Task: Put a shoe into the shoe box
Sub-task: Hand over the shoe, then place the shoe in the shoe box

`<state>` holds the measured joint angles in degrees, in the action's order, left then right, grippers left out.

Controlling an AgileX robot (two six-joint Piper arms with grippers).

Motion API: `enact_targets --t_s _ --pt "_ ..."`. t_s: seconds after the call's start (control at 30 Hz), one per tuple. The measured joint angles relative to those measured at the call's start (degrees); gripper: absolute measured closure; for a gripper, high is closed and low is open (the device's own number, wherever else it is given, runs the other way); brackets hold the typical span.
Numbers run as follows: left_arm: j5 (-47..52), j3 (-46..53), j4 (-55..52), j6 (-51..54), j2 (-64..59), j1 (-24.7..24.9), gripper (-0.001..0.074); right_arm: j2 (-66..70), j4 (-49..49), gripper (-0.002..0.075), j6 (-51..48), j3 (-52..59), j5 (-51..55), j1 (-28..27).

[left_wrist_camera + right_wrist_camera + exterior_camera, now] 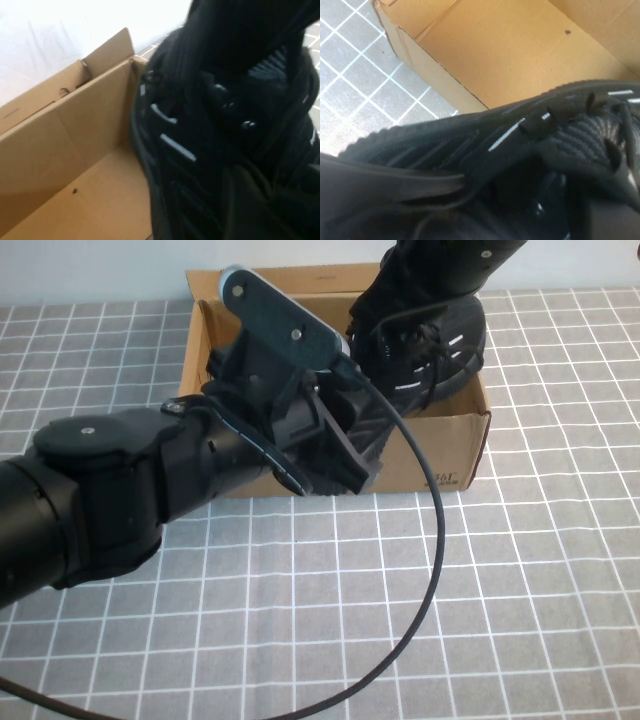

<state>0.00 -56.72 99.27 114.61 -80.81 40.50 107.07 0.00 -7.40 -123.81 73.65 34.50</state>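
Your right pincer [425,325] was clenched on the shoe [430,350] over the box [455,445]'s right end; next, pass it to the left pincer. Left pincer [345,455] hovered nearby, grip unclear.

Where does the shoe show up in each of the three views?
High view: the shoe is at top right, over the box's right end, under the right arm.
Left wrist view: shoe fills the right half.
Right wrist view: shoe spans the lower half.
Shared landmark: the box's cardboard floor.
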Motion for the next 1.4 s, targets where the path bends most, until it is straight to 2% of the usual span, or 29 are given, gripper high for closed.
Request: enact_targets --t_s 0.17,0.37,0.43,0.63,0.8,0.9,1.0,1.23,1.4 --pt "-2.1 0.0 0.0 1.6 0.0 0.0 0.0661 0.0 0.5 0.0732 -0.2 0.0 0.1 0.0" --pt "-2.8 0.0 0.2 6.8 0.0 0.0 0.0666 0.0 1.8 0.0720 -0.2 0.0 0.1 0.0" --pt "-3.0 0.0 0.2 7.5 0.0 0.0 0.0666 0.0 2.6 0.0680 -0.2 0.0 0.0 0.0" --pt "-3.3 0.0 0.4 8.7 -0.6 0.0 0.0669 0.0 3.7 0.0469 -0.2 -0.5 -0.8 0.0" --pt "-1.2 -1.0 0.4 9.0 -0.7 -2.5 0.0669 -1.0 1.7 0.0424 -0.2 -0.5 -0.8 0.0" --pt "1.9 -2.5 0.4 8.8 -0.7 -5.5 0.0669 -3.5 0.7 0.0433 0.2 -0.5 -0.8 0.0" --pt "7.0 -4.3 0.1 8.7 -0.8 -9.5 0.0669 -7.4 -1.0 0.0478 2.0 -0.5 -0.8 0.0" --pt "21.2 -9.2 -2.2 7.7 -1.2 -19.8 0.0669 -17.1 -3.5 0.0699 4.0 3.0 -0.8 0.0" --pt "34.3 -15.1 -12.7 -5.3 -5.6 -26.1 0.0669 -24.8 -5.0 0.0735 5.9 11.6 -0.8 0.0"
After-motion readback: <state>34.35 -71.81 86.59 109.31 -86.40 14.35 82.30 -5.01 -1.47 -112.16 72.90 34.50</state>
